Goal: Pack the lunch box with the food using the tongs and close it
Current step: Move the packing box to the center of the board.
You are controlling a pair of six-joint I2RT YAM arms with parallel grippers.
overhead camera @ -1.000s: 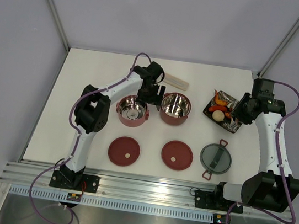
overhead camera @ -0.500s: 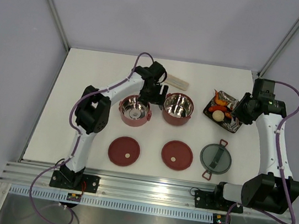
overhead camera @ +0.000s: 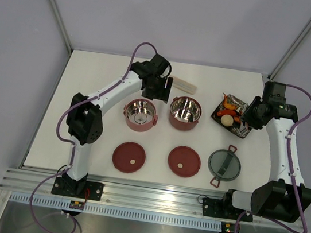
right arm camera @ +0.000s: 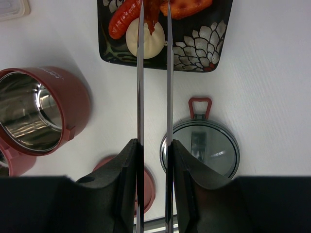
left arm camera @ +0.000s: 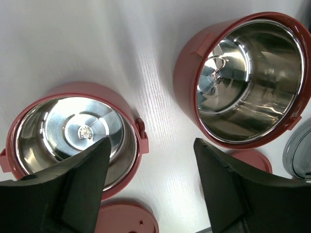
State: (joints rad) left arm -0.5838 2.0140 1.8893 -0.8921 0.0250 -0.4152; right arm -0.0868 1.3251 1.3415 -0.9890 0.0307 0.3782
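Right pincer [right arm camera: 153, 148]: closed partway on the tongs [right arm camera: 140, 87], one finger pressing each silver arm from outside, arms held a narrow gap apart.
Tongs tips: over the black patterned tray [right arm camera: 206, 46], straddling a red-orange piece [right arm camera: 153, 14] of the food; pinched or merely bracketed, cannot tell.
Rest of the food: round white piece [right arm camera: 151, 43] just beside one tong arm, red sausage-shaped piece [right arm camera: 120, 22] next to it, orange pieces [right arm camera: 192, 5] at the far end; all on the tray.
Left pincer [left arm camera: 151, 194]: wide open, holding nothing, hanging above the gap between the two bowls.
Lunch box bowls: left bowl [left arm camera: 97, 92] and right bowl [left arm camera: 187, 73] upright on the counter [overhead camera: 90, 84], near each other but apart, steel insides bare.
Lids: left disc lid [overhead camera: 129, 157] and right disc lid [overhead camera: 184, 161] flat on the near side of the bowls; grey top lid [overhead camera: 224, 164] with red latches on the near side of the tray.
Cutlery case [overhead camera: 184, 86]: behind the bowls, near the left pincer in the top view.
Step in hand: probably the first pick of food from the tray; nothing packed, nothing closed.
Next move calls for: a firmer squeeze on the arms, a straight lift clear of the tray rim, a carry across to the right bowl, release low over the steel.
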